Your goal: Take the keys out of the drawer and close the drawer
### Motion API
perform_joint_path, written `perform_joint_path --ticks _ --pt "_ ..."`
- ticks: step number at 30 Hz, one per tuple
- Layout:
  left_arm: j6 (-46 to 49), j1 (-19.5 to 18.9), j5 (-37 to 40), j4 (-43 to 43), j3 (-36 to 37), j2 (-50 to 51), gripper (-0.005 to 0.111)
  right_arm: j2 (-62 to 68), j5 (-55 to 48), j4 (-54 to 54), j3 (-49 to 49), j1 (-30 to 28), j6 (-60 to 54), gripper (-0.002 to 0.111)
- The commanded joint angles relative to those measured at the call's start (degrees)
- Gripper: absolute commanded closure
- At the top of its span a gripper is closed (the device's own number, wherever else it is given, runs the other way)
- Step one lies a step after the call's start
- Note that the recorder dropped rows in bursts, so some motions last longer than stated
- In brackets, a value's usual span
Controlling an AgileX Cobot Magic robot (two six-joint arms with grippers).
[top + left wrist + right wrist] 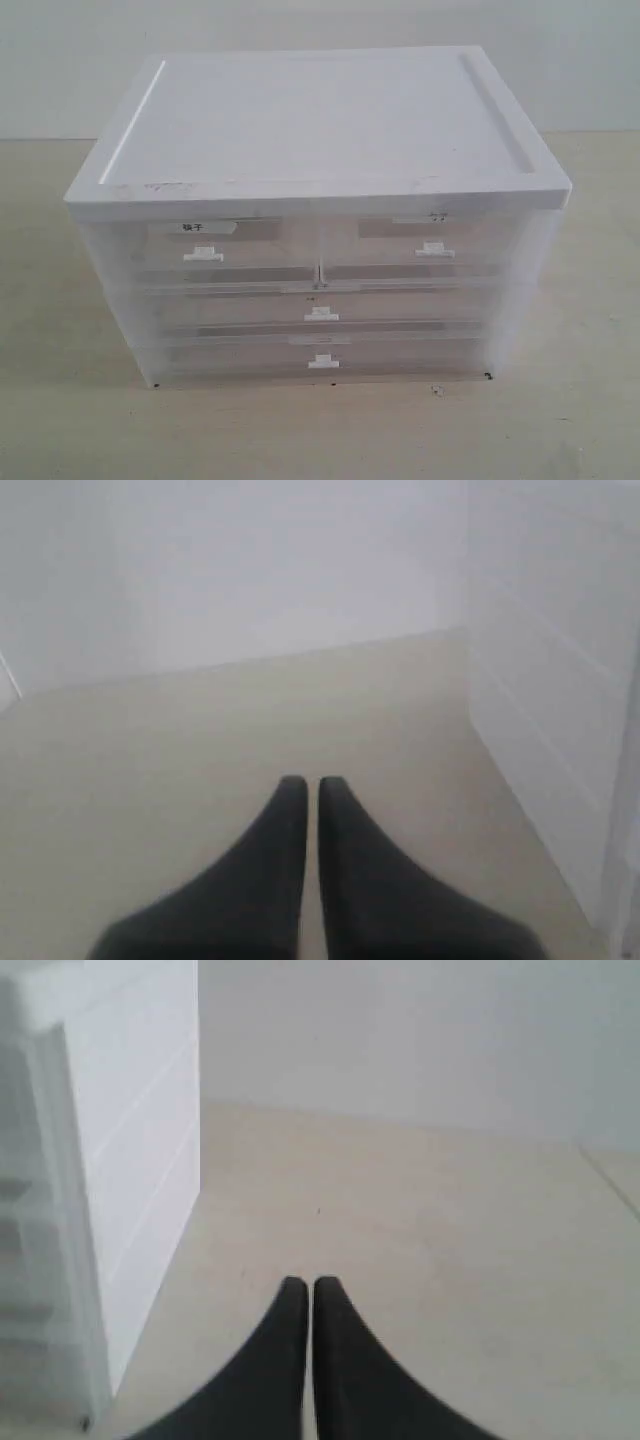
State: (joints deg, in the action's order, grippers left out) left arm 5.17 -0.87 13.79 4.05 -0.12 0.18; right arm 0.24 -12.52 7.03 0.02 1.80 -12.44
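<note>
STEP: pre-open | half-width translucent plastic drawer [215,250], dark-printed label: closed, upper left of white-topped translucent cabinet [320,120] | keys: unseen, judged inside | left tool [312,780], right tool [307,1282]: tips together, empty, beside cabinet | NEXT: part tips, pull white tab handle [203,254]

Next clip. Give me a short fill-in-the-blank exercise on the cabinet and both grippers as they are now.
1. In the exterior view, the drawer with the dark-printed label is on the ___ of the cabinet's top row.
2. Below that row sit ___ full-width drawers.
3. None of the drawers is ___.
4. The left gripper and the right gripper each hold nothing, with fingers ___.

Missing words: left; two; open; closed
</note>
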Motion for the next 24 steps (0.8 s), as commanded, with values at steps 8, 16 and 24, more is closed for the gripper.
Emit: perform_joint_path --ticks 8,16,24 --pt "-15.84 0.02 -31.14 -10.69 0.12 -0.18 0.102 -0.24 29.04 1.46 -0.02 0.00 9.19 0.108" --pt "-46.28 0.02 -40.52 6.35 0.12 1.92 0.102 -0.24 35.12 -10.68 -0.26 0.00 38.03 0.108" --pt "-62.44 0.02 -65.79 47.23 -11.09 23.39 0.102 12.81 43.47 -47.49 -6.83 0.00 66.33 0.108"
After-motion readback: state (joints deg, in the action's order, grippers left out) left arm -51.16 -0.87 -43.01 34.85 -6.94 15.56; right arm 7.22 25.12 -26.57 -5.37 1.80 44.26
